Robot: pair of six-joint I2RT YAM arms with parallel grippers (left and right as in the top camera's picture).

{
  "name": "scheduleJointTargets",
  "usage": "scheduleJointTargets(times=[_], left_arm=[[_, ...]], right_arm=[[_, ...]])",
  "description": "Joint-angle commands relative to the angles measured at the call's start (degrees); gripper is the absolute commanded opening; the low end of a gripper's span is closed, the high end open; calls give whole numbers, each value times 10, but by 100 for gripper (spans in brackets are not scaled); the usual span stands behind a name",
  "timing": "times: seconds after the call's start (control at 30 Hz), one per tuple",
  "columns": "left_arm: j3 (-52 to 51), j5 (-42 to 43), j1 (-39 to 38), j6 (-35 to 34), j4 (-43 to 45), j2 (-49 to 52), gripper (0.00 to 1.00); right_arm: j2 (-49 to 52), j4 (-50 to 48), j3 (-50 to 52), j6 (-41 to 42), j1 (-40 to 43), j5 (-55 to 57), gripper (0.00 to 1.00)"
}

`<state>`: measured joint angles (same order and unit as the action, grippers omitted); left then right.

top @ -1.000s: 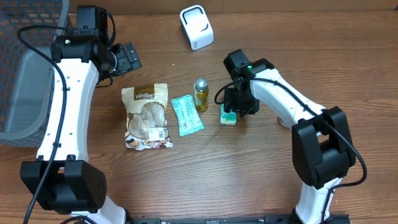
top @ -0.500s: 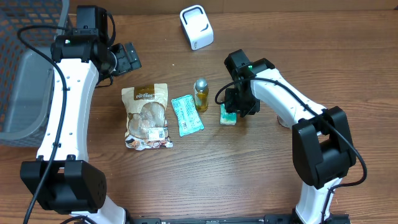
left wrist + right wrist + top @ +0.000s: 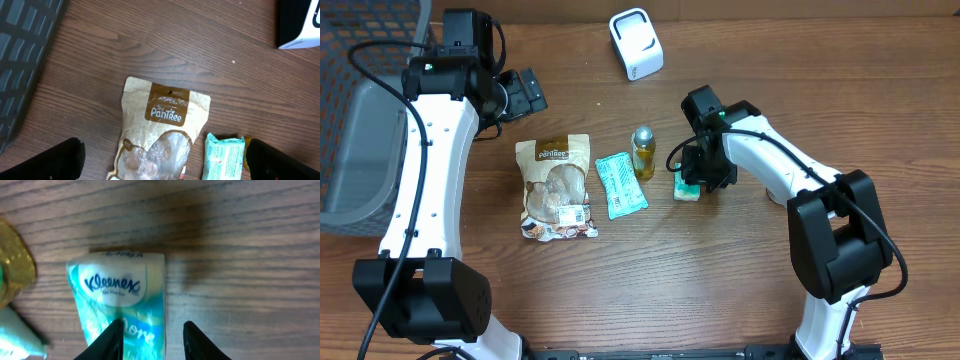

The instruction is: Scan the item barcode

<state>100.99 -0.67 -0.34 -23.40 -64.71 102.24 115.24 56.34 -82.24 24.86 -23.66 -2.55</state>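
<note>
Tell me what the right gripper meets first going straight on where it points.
Likely the Kleenex pack, directly ahead of the right gripper on the table: one finger lines up over it, the other just past its edge. Remaining gap unclear.

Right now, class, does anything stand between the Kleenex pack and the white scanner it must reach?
Nothing visible does. Bare table lies between the Kleenex pack and the white scanner. The small bottle stands beside that line, not on it.

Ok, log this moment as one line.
left gripper: open, empty | right gripper: on Kleenex pack, grip unclear | scanner: no item at it
</note>
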Motion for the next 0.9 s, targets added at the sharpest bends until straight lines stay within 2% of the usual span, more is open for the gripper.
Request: scheduleJointTargets(times=[0.0, 0.17, 0.5, 0.87], left_arm=[[10, 1, -1, 7, 0, -6, 100], [10, 1, -1, 7, 0, -6, 100], [10, 1, -1, 7, 0, -6, 100], [10, 1, -1, 7, 0, -6, 100]], right_arm=[[0, -25, 20, 9, 2, 5, 34], [0, -34, 19, 9, 2, 3, 23], [-18, -17, -4, 7, 6, -20, 31], [-18, -19, -3, 7, 28, -52, 29]])
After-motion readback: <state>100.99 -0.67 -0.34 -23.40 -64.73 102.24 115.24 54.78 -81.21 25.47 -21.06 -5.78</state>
